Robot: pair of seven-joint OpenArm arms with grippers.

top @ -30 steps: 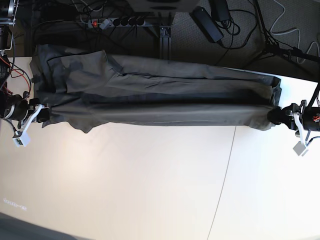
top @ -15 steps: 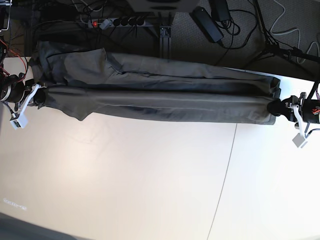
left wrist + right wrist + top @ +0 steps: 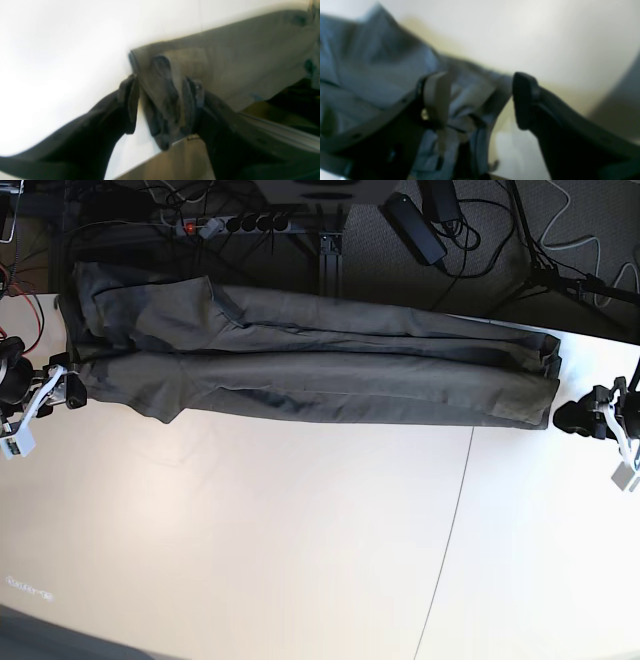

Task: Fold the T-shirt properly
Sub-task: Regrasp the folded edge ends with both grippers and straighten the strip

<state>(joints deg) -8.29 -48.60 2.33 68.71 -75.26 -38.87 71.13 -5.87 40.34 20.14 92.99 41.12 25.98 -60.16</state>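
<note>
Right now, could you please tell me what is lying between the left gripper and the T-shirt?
Between the left gripper and the T-shirt there is only a narrow strip of bare white tabletop, seen in the base view.

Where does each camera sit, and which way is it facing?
Base: above the table, facing down across the T-shirt; both grippers show at the sides.
Left wrist: on the left arm, looking past the open left gripper at one shirt end.
Right wrist: on the right arm, past the open right gripper at the opposite end.
Both wrist views share the shirt.
</note>
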